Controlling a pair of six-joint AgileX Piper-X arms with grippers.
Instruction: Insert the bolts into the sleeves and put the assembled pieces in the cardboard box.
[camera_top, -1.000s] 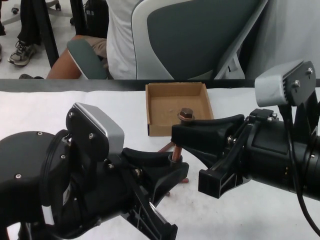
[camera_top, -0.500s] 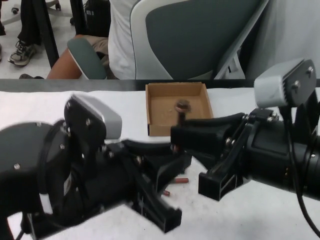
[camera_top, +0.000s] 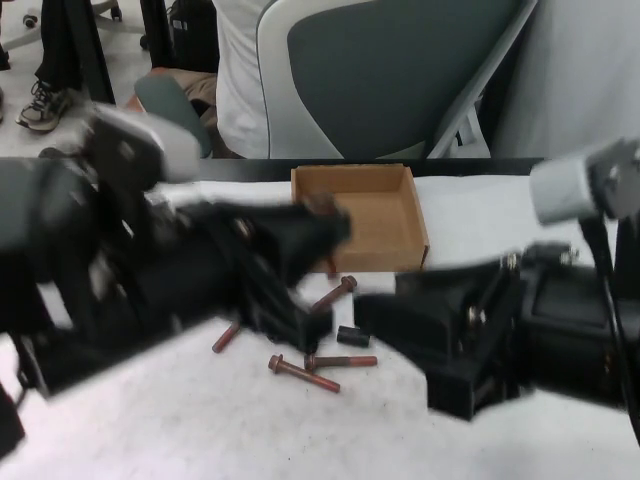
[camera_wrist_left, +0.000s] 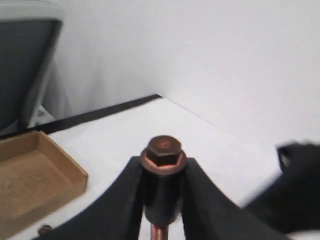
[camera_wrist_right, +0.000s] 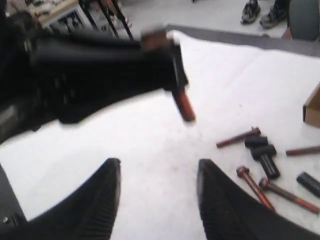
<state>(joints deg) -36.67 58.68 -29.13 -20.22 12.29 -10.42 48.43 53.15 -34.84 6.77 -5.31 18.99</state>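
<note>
Left hand: closed on a black sleeve with a copper bolt through it. The bolt's head sits on the sleeve's top and its thread pokes out below. Gripping the sleeve rather than the bolt looks like the way to carry the pair as one piece.
Where it is: in the high view, mid-frame at the near left corner of the cardboard box. I cannot tell whether it is already over the box floor.
Right hand: fingers spread wide with nothing between them, low in the lower right of the high view. From here that reads as its part of the mating being done and the way left clear.
Loose bolts: several lie flat on the desk below the box in the high view, near a loose sleeve. They are close to the right hand and not yet paired.
Box: looks bare inside where it shows, so I judge this to be the first piece headed for it.
Against a second ago: the two hands were together mid-frame, the right one holding the bolt's head above the left. Now they have parted. The left arm has risen and swung towards the box with the bolt seated. The right has dropped back and let go. The scattered parts they hid are now showing.
</note>
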